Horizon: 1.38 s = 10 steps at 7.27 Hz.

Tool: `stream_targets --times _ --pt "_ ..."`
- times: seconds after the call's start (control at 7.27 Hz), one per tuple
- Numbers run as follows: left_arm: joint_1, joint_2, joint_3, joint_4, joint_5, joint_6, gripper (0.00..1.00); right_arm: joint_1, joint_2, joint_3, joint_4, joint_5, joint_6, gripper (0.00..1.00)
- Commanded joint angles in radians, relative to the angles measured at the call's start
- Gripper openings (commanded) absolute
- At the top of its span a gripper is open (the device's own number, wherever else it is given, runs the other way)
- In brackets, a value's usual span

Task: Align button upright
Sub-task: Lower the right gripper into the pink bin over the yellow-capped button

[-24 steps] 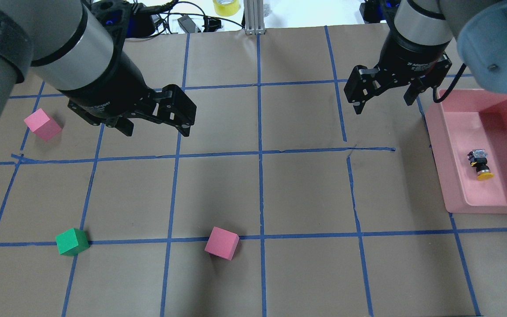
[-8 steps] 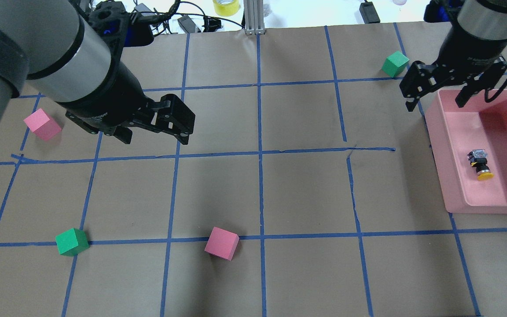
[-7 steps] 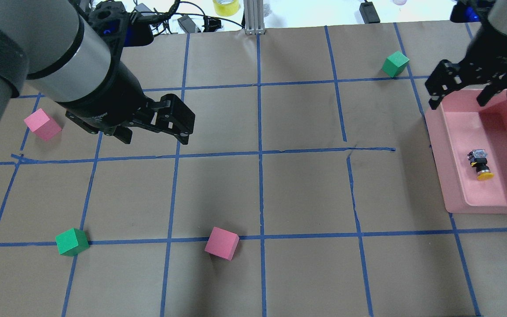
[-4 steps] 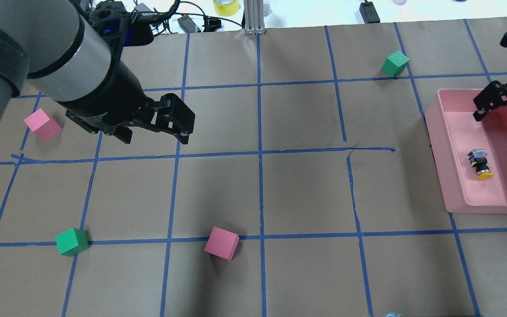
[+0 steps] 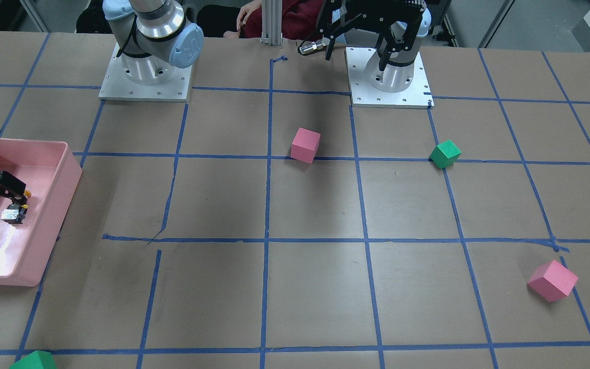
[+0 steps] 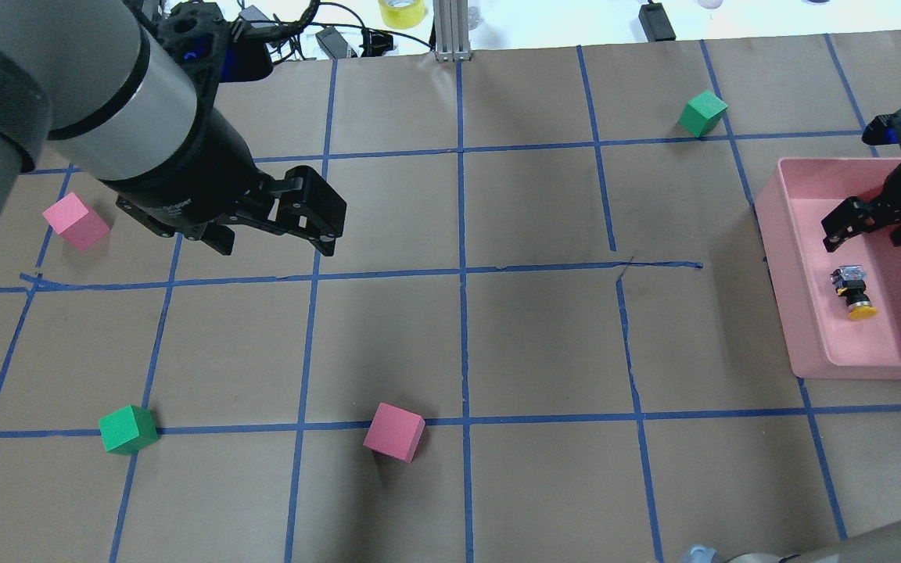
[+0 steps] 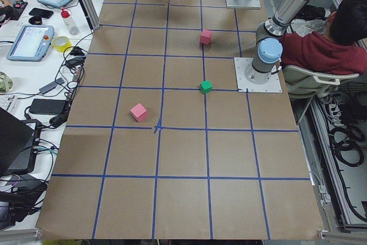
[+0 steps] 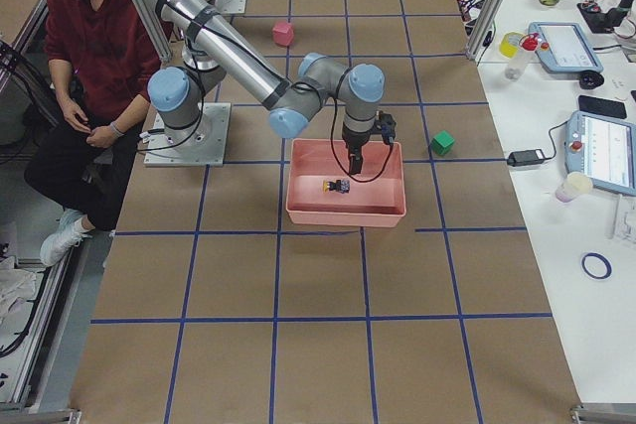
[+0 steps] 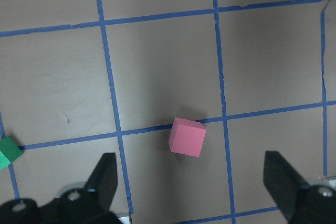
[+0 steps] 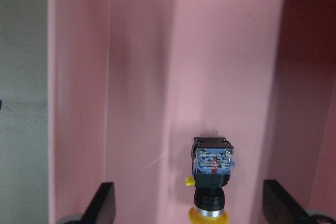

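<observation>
The button (image 6: 856,292) lies on its side in the pink bin (image 6: 791,313), yellow cap toward the robot, grey terminal base away. In the right wrist view the button (image 10: 211,182) sits low in the frame on the bin floor (image 10: 142,103). My right gripper (image 6: 881,241) is open and empty, hanging above the bin just beyond the button's terminal end; its fingers stand apart on either side of the button (image 10: 189,183). My left gripper (image 6: 274,242) is open and empty, held above the table's left half.
Pink cubes lie at the far left (image 6: 75,220) and near centre (image 6: 394,432). Green cubes lie at the near left (image 6: 128,429) and far right (image 6: 702,112). The bin's walls (image 8: 343,215) surround the button. A seated person (image 8: 84,37) is beside the robot base.
My right gripper has moved right from over the table to over the pink bin and come down toward it, still well above the button. The left arm has barely moved.
</observation>
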Motion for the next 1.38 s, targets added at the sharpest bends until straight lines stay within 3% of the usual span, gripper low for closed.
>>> stream_targets --times 0.0,0.55,0.69,0.96,1.1,1.24 --pt "0.003 0.000 0.000 0.000 0.000 0.000 1.00 -0.038 0.053 0.007 -0.019 -0.001 -0.002 1.00" --pt "0.003 -0.002 -0.002 0.000 0.000 0.011 1.00 -0.056 0.105 0.007 -0.022 -0.008 -0.006 0.98" --pt "0.003 -0.002 0.000 0.000 0.002 0.011 1.00 -0.056 0.116 0.007 -0.022 -0.015 -0.003 0.83" --pt "0.003 0.000 0.000 0.000 0.000 0.011 1.00 -0.056 0.122 0.007 -0.021 -0.013 0.003 0.16" --pt "0.003 -0.002 0.000 0.000 0.002 0.011 1.00 -0.056 0.119 0.007 -0.018 -0.015 0.001 0.00" --pt "0.003 -0.002 0.000 0.000 0.002 0.011 1.00 -0.056 0.115 -0.003 -0.015 -0.013 0.008 0.00"
